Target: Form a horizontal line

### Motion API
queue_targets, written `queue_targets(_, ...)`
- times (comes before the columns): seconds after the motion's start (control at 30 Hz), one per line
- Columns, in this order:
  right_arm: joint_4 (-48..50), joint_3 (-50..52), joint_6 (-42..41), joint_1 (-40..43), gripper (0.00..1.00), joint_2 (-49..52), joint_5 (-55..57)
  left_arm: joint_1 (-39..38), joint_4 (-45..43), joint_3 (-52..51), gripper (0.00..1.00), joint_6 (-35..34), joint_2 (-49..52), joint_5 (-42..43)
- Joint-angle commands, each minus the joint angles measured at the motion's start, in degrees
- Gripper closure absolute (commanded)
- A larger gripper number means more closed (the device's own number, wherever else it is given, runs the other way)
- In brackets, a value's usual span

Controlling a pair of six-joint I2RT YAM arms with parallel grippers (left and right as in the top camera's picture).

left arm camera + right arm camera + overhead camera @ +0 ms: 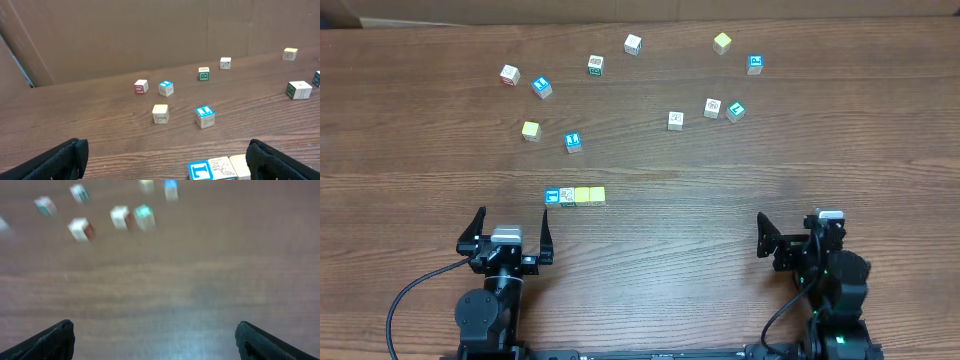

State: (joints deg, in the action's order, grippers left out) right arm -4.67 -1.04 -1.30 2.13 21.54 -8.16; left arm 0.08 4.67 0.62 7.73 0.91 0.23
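Line (575,196) of four touching cubes, wooden table (720,200)

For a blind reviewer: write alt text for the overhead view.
A row of four small cubes, blue, white and two yellow, lies on a wooden table close to the open left gripper. The right gripper is open too; other cubes lie scattered farther back.

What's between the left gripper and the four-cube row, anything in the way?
Nothing visible. Only bare table lies between the open left gripper and the row, which sits just ahead and slightly to its right. The loose cubes all lie beyond the row.
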Motion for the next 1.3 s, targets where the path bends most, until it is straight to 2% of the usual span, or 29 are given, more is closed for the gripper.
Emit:
queue_targets(0.0, 0.2, 0.6, -0.2, -1.9, 0.0, -7.0, 0.2, -0.2, -0.2, -0.3, 0.0, 1.0, -0.6, -0.3)
queue_targets(0.27, 0.2, 0.6, -0.2, -3.9, 0.0, -21.4, 0.6, -0.2, -0.2, -0.3, 0.0, 1.1, -0.6, -0.4)
queue_targets(1.27, 0.5, 0.6, -0.4, -4.7, 0.0, -21.4, 0.4, -0.2, -0.2, -0.3, 0.01, 1.1, -0.5, -0.4)
